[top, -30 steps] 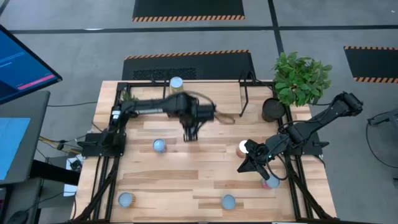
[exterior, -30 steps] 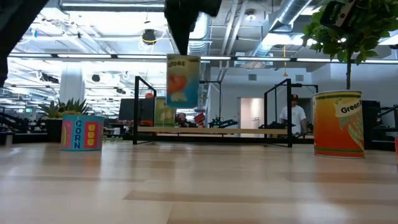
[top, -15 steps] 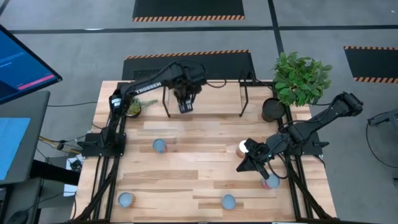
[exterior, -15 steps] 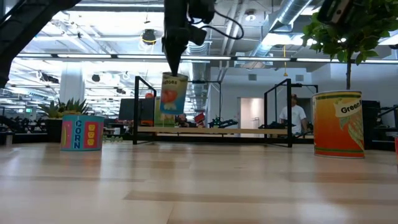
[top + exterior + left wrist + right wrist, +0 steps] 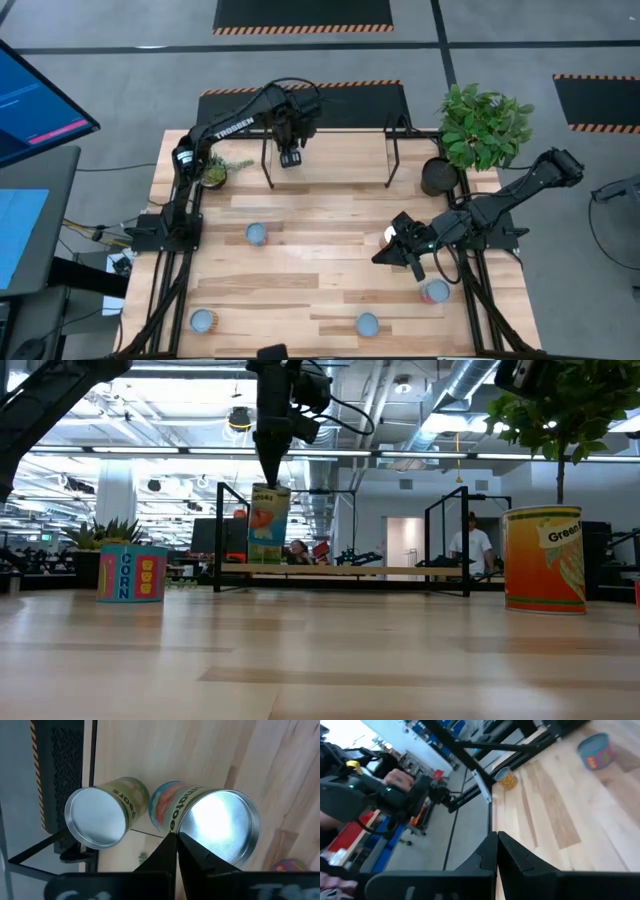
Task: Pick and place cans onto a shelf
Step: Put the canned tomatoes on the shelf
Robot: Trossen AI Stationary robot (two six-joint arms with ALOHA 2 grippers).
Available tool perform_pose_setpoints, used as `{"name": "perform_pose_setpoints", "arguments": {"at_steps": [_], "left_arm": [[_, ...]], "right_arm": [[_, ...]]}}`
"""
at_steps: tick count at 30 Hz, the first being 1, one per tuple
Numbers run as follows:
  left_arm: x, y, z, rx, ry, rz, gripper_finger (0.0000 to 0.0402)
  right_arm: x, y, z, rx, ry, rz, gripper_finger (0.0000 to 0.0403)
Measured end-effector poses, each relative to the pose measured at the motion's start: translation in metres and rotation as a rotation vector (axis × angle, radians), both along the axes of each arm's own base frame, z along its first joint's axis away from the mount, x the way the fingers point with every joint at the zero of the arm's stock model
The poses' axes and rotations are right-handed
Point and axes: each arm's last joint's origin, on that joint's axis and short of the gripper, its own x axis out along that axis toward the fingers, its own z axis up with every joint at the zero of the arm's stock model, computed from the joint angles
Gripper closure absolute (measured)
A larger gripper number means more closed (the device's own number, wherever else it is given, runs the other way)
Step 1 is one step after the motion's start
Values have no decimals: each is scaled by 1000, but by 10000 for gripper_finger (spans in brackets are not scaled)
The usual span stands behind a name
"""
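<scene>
We see the left gripper (image 5: 290,158) pinching a tomato can (image 5: 212,817) by its rim over the shelf (image 5: 345,160), at 12 o'clock on the table (image 5: 320,290).
Its fingers are closed on that rim; a second can (image 5: 102,812) stands just beside. The right gripper (image 5: 385,255), at 3 o'clock, is nearly closed and holds nothing. Loose cans lie at 5, 6 and 8 o'clock.
</scene>
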Motion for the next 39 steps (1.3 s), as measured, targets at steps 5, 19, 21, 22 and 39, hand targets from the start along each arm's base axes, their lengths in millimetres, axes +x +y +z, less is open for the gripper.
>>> {"name": "perform_pose_setpoints", "arguments": {"at_steps": [5, 19, 21, 22, 39], "left_arm": [[-1, 3, 0, -37, -21, 13, 401], [-2, 3, -13, -64, 25, 1, 401], [-2, 4, -13, -64, 24, 13, 401], [-2, 4, -13, -64, 24, 14, 401], [0, 0, -13, -38, 35, 19, 401]], "right_arm": [[0, 0, 0, 3, -3, -2, 370], [0, 0, 0, 3, -4, -2, 370], [0, 0, 0, 3, -4, -2, 370], [0, 0, 0, 3, -4, 0, 370], [0, -1, 1, 9, -4, -50, 370]]}}
